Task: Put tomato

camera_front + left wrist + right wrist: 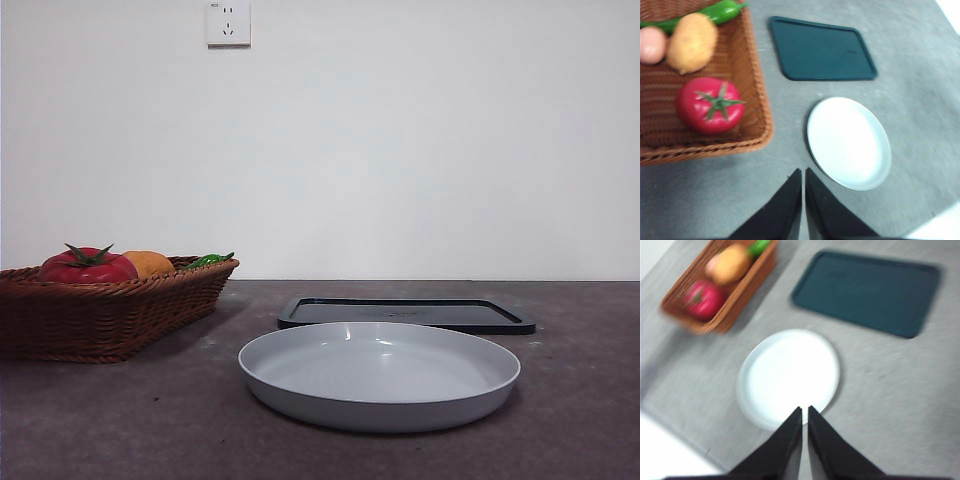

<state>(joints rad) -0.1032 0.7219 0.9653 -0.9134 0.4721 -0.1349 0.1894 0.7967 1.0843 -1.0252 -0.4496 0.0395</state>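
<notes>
Jaws of both the left gripper (pixel 803 172) and the right gripper (pixel 805 410) are pressed together on nothing, each held high over the tabletop (pixel 580 420) near the white plate (pixel 380 375). Beside that plate stands a wicker basket (pixel 100 315), and the tomato (pixel 88 266) lies in it next to an orange fruit (pixel 148 263), a pale pinkish fruit (pixel 652 44) and a green pepper (pixel 715 12); a dark tray (pixel 405 313) lies just behind the plate

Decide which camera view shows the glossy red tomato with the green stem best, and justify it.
The left wrist view: the glossy red tomato shows whole from above, stem clear, inside the brown wicker basket. The front view hides its lower half behind the rim; the right wrist view shows it small and blurred.
</notes>
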